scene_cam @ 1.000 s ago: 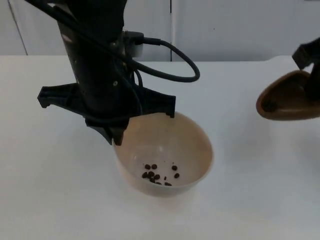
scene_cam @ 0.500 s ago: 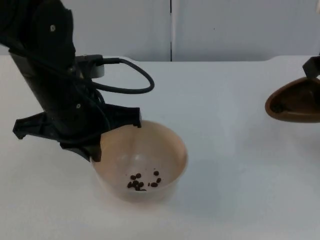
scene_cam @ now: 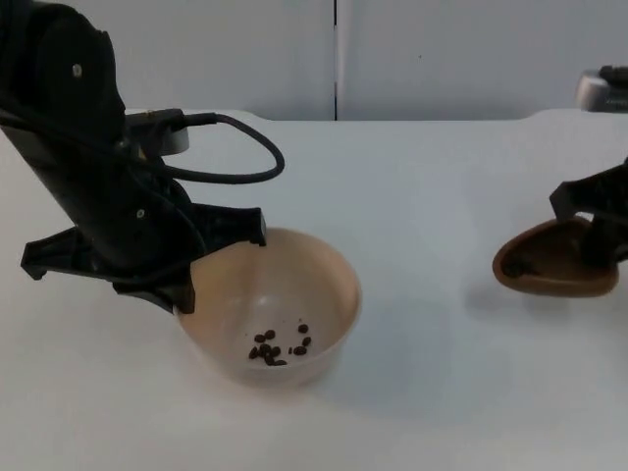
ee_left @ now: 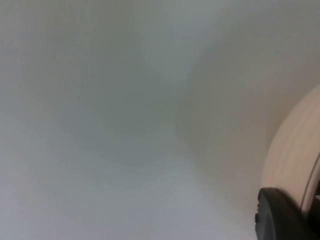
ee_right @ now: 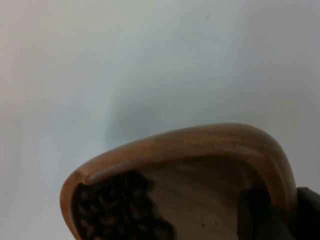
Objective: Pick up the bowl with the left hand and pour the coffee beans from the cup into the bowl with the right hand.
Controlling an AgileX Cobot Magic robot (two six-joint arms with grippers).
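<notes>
Bowl [scene_cam: 270,314] and cup [scene_cam: 549,260] are one of each in the top view, well apart over the white table [scene_cam: 432,196], the beige bowl toward the left arm's side and the brown wooden cup toward the right arm's. Roughly ten coffee beans [scene_cam: 278,347] lie clustered in the bowl's bottom; their exact number is hard to make out. The left gripper [scene_cam: 186,285] is clamped on the bowl's near-left rim, its fingertips largely hidden by the arm's black body. The right gripper [scene_cam: 601,240] grasps the cup at its far end, and the cup is held up with its mouth facing upward. From the left wrist, a curve of the bowl's pale wall [ee_left: 295,150] meets a black fingertip [ee_left: 280,215]; the rest is indistinct white table. From the right wrist, the cup's wooden rim [ee_right: 200,142] arches over a heap of dark beans [ee_right: 115,210] too packed to count, and a finger [ee_right: 260,215] stands inside the cup wall.
</notes>
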